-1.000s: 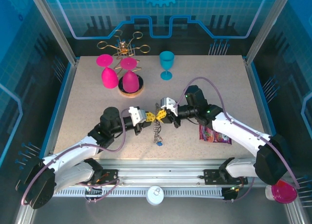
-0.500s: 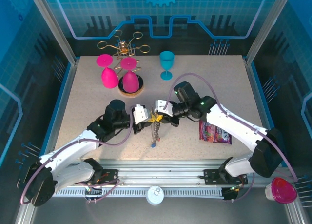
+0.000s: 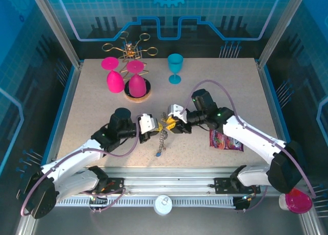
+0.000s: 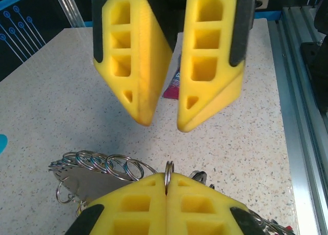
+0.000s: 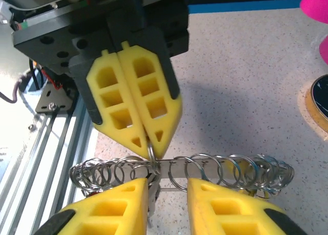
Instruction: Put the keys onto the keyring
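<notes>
Left pincer [image 4: 166,177] is clenched tight, its two yellow fingers pressed together on one thin silvery ring of the keyring [image 4: 110,166]. The right wrist camera gives the same grip from the other side. There the left pincer's tips meet on that ring, and the keyring runs sideways below them as a row of overlapping silvery rings.

The right pincer [image 5: 167,189] stands released, with a clear gap between its fingers, and is not closed on anything.

In the overhead view the two pincers face each other tip to tip above the middle of the worktop [image 3: 230,86]. The keyring hangs down from between them, with a small blue key [image 3: 160,154] at its low end. Whether that key rests on the surface I cannot tell.

At the far side, well apart, stand two pink goblets [image 3: 115,81], a teal goblet [image 3: 175,68] and a gold wire rack [image 3: 130,49]. A bright snack packet [image 3: 225,141] lies just beside the right arm.
</notes>
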